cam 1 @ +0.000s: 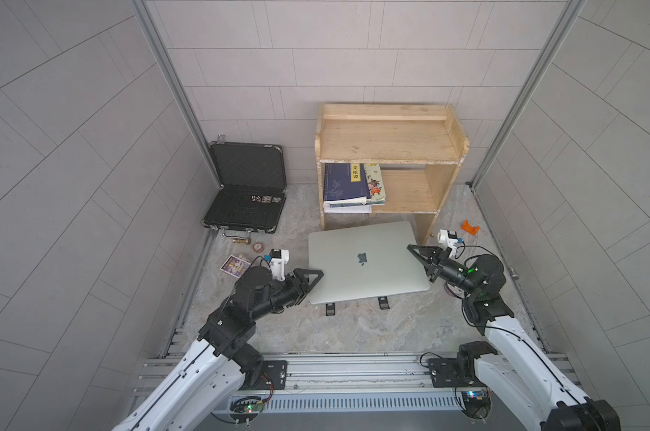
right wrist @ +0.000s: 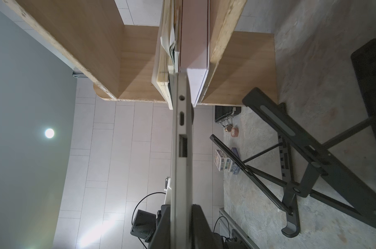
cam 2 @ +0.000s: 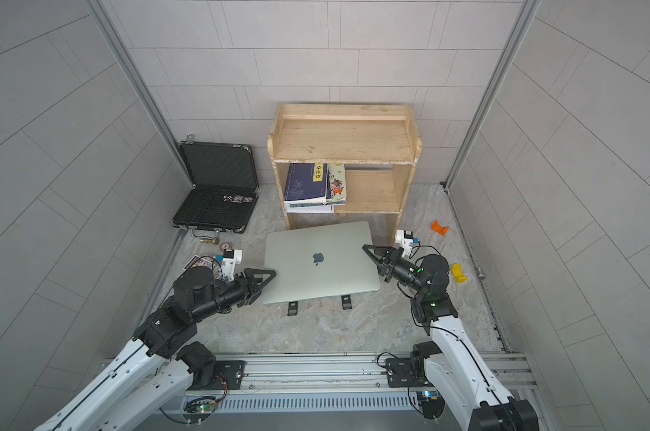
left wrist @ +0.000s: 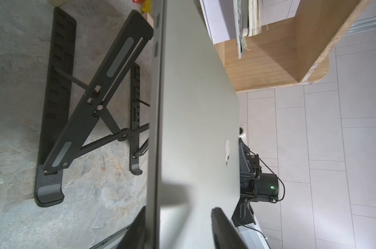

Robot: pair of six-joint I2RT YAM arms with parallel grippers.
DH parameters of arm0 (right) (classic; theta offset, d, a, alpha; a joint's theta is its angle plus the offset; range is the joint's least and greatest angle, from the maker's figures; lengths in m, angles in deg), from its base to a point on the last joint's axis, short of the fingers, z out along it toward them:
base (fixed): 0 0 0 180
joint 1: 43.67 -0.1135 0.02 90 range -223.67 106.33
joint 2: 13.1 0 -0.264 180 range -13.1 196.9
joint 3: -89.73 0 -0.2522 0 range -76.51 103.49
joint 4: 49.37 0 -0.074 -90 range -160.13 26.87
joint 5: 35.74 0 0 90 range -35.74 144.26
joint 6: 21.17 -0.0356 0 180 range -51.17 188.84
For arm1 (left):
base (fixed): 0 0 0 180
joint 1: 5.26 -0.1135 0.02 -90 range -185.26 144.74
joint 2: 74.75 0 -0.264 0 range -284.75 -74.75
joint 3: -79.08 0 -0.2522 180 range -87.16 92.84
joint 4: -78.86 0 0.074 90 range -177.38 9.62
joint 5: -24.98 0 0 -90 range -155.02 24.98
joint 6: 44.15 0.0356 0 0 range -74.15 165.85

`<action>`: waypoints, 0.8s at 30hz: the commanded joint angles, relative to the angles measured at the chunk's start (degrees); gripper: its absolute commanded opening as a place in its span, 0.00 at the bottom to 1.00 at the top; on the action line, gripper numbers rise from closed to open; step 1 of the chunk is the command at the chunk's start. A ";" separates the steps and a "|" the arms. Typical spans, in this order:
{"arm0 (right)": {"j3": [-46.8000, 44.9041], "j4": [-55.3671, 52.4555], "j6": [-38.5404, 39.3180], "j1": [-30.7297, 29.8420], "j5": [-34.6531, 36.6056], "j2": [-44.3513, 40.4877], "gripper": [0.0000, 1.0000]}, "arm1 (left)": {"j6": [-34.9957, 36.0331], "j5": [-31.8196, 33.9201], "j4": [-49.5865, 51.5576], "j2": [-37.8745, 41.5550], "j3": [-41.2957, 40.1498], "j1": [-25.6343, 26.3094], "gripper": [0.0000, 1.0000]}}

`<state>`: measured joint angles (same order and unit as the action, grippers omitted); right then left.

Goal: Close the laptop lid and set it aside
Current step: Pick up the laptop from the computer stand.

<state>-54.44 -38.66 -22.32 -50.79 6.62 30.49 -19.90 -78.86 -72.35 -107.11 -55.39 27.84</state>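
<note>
Closed laptop (cam 1: 353, 242) at frame centre. Your right tool (cam 1: 411, 248) is clamped on its right edge; your left tool (cam 1: 319, 273) straddles the left edge, grip not discernible.

Grey stone-look surface (cam 1: 353, 328) is kinda cluttered. Open black briefcase (cam 1: 245, 209) far left, wooden shelf (cam 1: 386, 138) far middle, black folding stand (cam 1: 330, 309) in the centre. Cards (cam 1: 235, 265) on the left, a brass bit (cam 1: 240, 241) and a small disc (cam 1: 257, 246) just near the briefcase, orange clip (cam 1: 470, 227) far right.
</note>
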 commanded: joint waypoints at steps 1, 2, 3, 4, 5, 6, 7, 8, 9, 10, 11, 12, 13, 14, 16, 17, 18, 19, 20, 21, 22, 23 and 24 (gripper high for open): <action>4.58 -0.29 0.99 -0.12 -0.10 -2.80 0.00 | -0.84 -3.73 -3.47 -0.71 2.56 -0.03 0.32; 5.17 -1.58 1.49 -0.12 -0.09 -3.12 0.00 | -0.91 -4.06 -3.51 -1.14 3.09 -0.04 0.27; 5.70 -2.83 1.98 -0.10 -0.11 -3.36 0.00 | -0.95 -4.36 -3.45 -1.47 3.64 -0.05 0.24; 6.15 -3.74 2.21 -0.09 -0.17 -3.61 0.00 | -1.03 -4.63 -3.42 -1.86 4.23 -0.04 0.20; 6.68 -4.45 2.40 -0.14 -0.17 -3.82 0.00 | -1.04 -5.00 -3.38 -2.20 4.88 -0.05 0.17; 7.15 -5.29 2.64 -0.12 -0.25 -3.88 0.00 | -1.04 -5.18 -3.35 -2.50 5.57 -0.06 0.13; 7.47 -6.09 2.88 -0.10 -0.38 -3.95 0.00 | -1.04 -5.33 -3.42 -2.90 6.25 -0.03 0.11; 8.00 -6.97 3.09 -0.09 -0.48 -4.03 0.00 | -0.96 -5.47 -3.24 -3.29 7.14 -0.03 0.08; 8.50 -7.72 3.29 -0.09 -0.55 -4.10 0.00 | -0.83 -5.56 -3.02 -3.69 8.03 -0.03 0.06; 9.09 -8.28 3.46 -0.10 -0.57 -4.13 0.00 | -0.67 -5.75 -2.79 -4.21 8.90 0.01 0.04; 9.72 -8.97 3.57 -0.14 -0.66 -4.21 0.00 | -0.42 -6.04 -2.50 -4.69 9.92 -0.05 0.01; 10.43 -9.61 3.61 -0.11 -0.65 -4.22 0.00 | -0.17 -6.22 -2.06 -5.36 11.11 -0.04 0.00; 11.20 -10.13 3.69 -0.11 -0.70 -4.22 0.00 | 0.14 -6.57 -1.67 -5.94 12.33 -0.04 0.00; 11.93 -10.64 3.70 -0.09 -0.70 -4.22 0.00 | 0.39 -6.93 -1.32 -6.90 13.69 0.01 0.00; 13.27 -11.79 3.74 -0.04 -0.70 -4.18 0.00 | 1.05 -7.59 -0.72 -8.47 16.23 -0.01 0.00; 15.55 -12.30 3.78 -0.01 -0.70 -4.02 0.00 | 1.33 -7.86 -0.43 -9.41 17.54 -0.04 0.00; 16.91 -12.91 3.81 -0.03 -0.70 -3.84 0.00 | 1.60 -8.24 -0.14 -10.29 18.74 -0.05 0.00; 18.17 -13.60 3.79 0.01 -0.70 -3.60 0.00 | 1.78 -8.57 -0.09 -11.17 20.28 0.01 0.00; 19.46 -14.11 3.87 0.13 -0.70 -3.32 0.00 | 1.97 -8.79 -0.09 -11.69 21.68 -0.05 0.00; 20.77 -14.55 3.88 0.34 -0.66 -2.95 0.00 | 2.21 -8.98 0.01 -13.27 23.02 -0.05 0.00; 22.21 -15.04 3.96 0.55 -0.70 -2.47 0.00 | 2.40 -8.98 -0.02 -14.54 24.40 -0.03 0.00; 24.00 -15.54 4.05 0.89 -0.75 -1.66 0.00 | 2.75 -8.97 0.00 -15.79 26.00 -0.02 0.00; 25.31 -15.73 4.05 1.14 -0.83 -1.11 0.00 | 2.88 -8.91 -0.04 -16.72 27.24 -0.04 0.00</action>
<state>-33.66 -57.81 -20.29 -48.18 12.50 29.46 -21.45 -82.62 -70.41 -120.90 -31.08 26.79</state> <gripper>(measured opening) 0.184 0.194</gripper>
